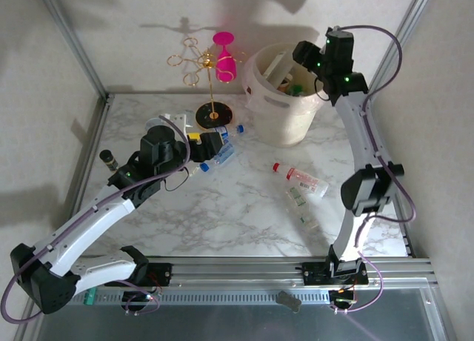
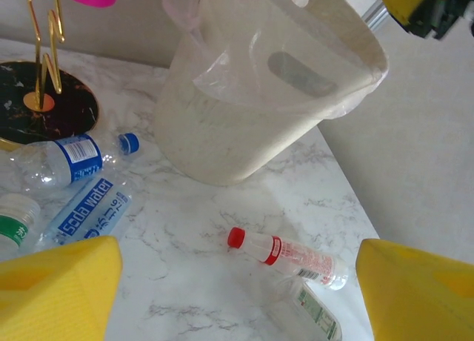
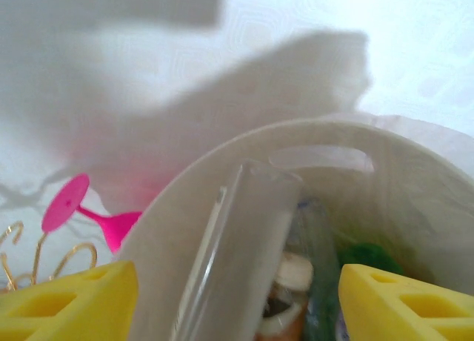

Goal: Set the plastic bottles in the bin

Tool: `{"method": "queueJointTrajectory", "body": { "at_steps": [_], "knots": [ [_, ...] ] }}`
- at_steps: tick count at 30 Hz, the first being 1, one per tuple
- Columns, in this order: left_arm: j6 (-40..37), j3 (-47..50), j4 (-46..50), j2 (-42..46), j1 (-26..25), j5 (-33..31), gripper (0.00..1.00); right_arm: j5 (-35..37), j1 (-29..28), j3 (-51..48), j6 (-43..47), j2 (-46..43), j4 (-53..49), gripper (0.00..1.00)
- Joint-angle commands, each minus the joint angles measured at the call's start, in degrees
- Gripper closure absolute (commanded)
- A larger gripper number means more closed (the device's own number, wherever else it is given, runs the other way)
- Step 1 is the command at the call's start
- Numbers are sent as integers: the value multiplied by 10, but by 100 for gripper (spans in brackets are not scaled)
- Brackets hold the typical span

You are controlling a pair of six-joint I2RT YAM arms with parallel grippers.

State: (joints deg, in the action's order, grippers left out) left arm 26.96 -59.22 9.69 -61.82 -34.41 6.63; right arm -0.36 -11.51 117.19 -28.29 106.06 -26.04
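On marble tabletop (image 1: 237, 222), far side, right of centre: bin (image 1: 285, 126), upright. Just left of it: gold rack (image 1: 215, 117) carrying a pink glass (image 1: 224, 55). Over the bin's mouth: right tool (image 3: 237, 304), fingers (image 3: 67, 304) spread, gripping nothing, above a clear bottle (image 3: 244, 237) leaning inside. Left of centre: left tool (image 2: 237, 289), wide open, empty, aimed at the bin. Beside it: two blue-labelled bottles (image 1: 221, 154) lying flat. Near the bin: red-capped bottle (image 2: 289, 256) on its side, cap toward the left arm; green-labelled bottle (image 1: 302, 207) just nearer, lengthwise near-to-far. Far left: dark vial (image 1: 109, 159).

Robot lab cell: marble-patterned tabletop (image 1: 244, 222) walled by white panels (image 1: 133, 30) in aluminium framing (image 1: 74, 43); slotted rail (image 1: 244, 269) at the tabletop's near edge carries left arm (image 1: 96, 222) and right arm (image 1: 363, 148).
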Motion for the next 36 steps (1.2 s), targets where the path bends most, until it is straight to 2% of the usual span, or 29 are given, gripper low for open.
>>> {"method": "queueJointTrajectory", "body": {
  "at_steps": [1,6,10,17,21,25,32,36],
  "knots": [
    [-6,13,4,19,-3,-22,18,55,-38,-87,56,-83,-21,30],
    [-1,39,6,30,-3,-31,19,128,-124,-289,72,-228,-19,30],
    [-5,54,4,33,-3,-38,19,153,-186,-417,30,-297,-56,28],
    [-7,54,-6,21,-3,-26,19,136,-227,-616,-91,-347,-83,9],
    [-8,53,-8,15,-3,-18,19,157,-229,-676,-137,-331,-86,3],
    [-9,56,-5,19,-3,-16,19,186,-233,-693,-147,-315,-92,1],
    [-14,60,2,28,-3,-17,19,133,-242,-705,-127,-288,-78,2],
    [-11,66,1,29,-3,-11,19,141,-252,-709,-127,-269,-81,3]
  ]
}}
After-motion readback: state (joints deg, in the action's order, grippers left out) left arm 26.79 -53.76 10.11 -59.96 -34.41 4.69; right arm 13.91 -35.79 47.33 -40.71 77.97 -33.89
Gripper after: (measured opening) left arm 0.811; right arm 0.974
